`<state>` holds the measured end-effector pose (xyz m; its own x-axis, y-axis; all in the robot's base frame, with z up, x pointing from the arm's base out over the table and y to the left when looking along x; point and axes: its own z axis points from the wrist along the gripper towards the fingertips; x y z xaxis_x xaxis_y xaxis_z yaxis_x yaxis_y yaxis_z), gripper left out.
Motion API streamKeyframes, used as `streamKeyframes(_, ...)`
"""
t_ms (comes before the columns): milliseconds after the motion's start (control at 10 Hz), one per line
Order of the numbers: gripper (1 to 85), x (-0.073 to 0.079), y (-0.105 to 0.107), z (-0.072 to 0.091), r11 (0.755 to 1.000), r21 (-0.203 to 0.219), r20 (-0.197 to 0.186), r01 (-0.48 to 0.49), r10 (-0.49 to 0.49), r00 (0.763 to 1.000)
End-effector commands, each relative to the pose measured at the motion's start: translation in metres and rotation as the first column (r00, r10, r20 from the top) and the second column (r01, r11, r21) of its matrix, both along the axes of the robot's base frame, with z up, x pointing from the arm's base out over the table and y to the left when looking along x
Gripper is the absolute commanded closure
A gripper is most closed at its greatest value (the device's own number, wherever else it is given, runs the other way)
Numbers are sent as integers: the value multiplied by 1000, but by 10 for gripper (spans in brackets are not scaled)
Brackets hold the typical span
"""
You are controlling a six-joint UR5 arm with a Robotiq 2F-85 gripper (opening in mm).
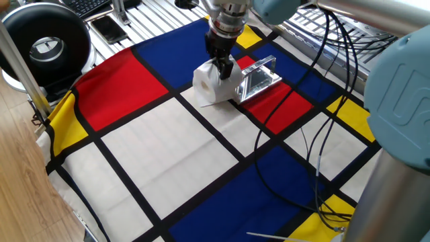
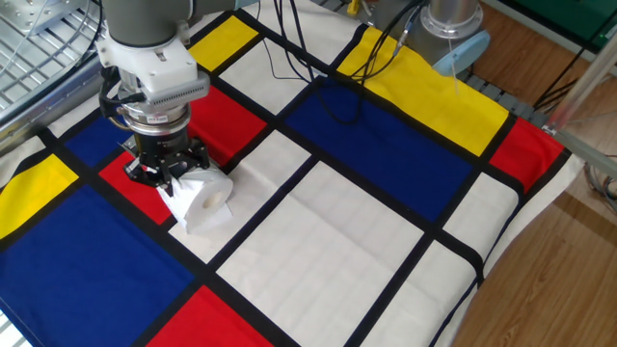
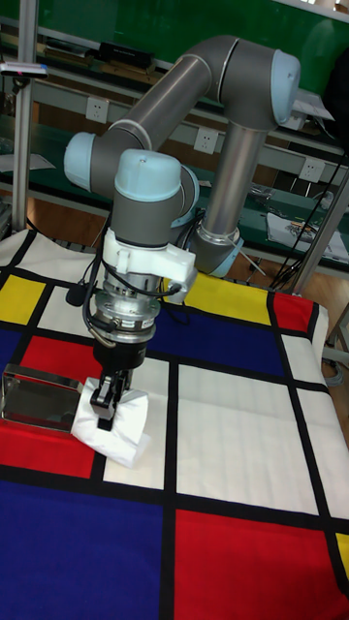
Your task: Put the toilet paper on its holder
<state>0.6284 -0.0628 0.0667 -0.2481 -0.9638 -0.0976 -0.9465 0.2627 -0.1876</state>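
The toilet paper [image 1: 211, 83] is a white roll lying on its side on the chequered cloth, its hollow core facing the front left. My gripper [image 1: 224, 68] comes straight down and is shut on the roll's upper edge. The holder [image 1: 259, 77], a shiny chrome plate with a bent bar, lies right beside the roll on a red patch and touches or nearly touches it. In the other fixed view the toilet paper [image 2: 202, 200] shows below the gripper [image 2: 167, 180], and the holder is hidden behind the arm. The tall fixed view has the holder [image 3: 39, 399] left of the toilet paper [image 3: 124, 432] and the gripper [image 3: 104, 407].
A cloth [image 1: 168, 148] of red, blue, yellow and white squares covers the table. Black cables [image 1: 306, 144] trail over its right side. A round black device [image 1: 50, 42] and a phone [image 1: 109, 28] lie off the cloth at the back left.
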Motion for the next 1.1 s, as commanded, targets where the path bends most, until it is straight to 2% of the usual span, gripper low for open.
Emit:
streamKeyframes(0, 843, 0, -2, 1, 999, 9, 0, 38, -38, 999)
streamKeyframes(700, 843, -2, -9, 0, 997, -13, -9, 70, -70, 997)
streamKeyframes(900, 843, -5, -3, 0, 997, 13, -21, 80, -80, 997)
streamKeyframes(1000, 843, -3, -2, 1, 997, 16, -15, 81, -80, 997)
